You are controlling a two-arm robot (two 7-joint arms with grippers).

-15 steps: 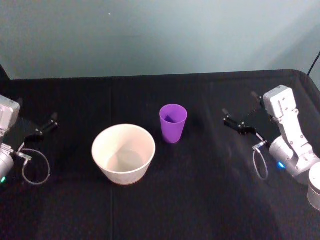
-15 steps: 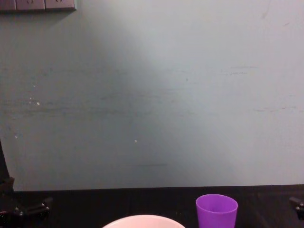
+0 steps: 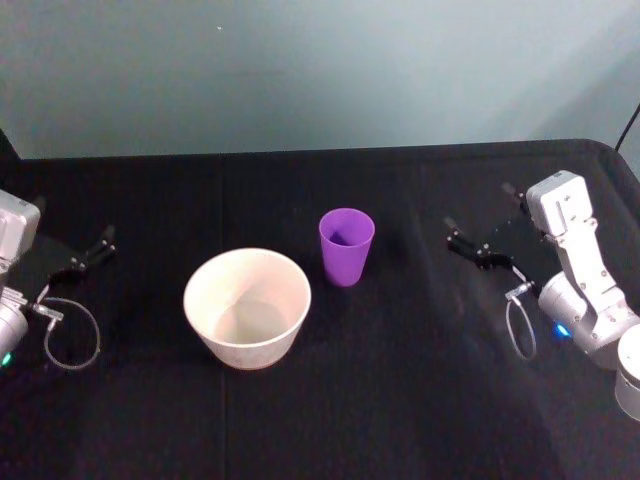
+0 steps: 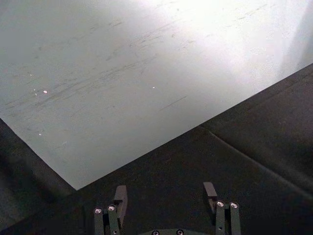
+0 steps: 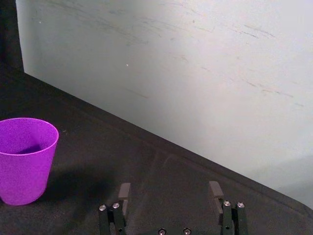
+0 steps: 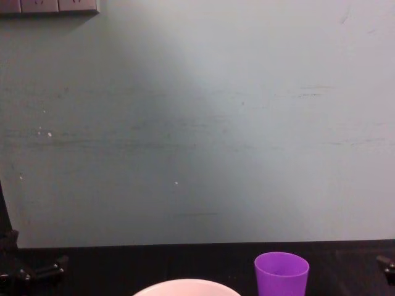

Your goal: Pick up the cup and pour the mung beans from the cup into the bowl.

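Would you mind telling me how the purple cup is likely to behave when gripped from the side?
The cup tapers to a narrow base, so a high push would probably tip it. Its smooth, handleless wall may slip in a loose grip. It looks like thin plastic, so likely light and slightly squeezable.

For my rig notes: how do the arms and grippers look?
The left arm and right arm are blocky light-grey shells, each with a thin looped cable. The left gripper and right gripper are black, with two slim fingers and silver screws.
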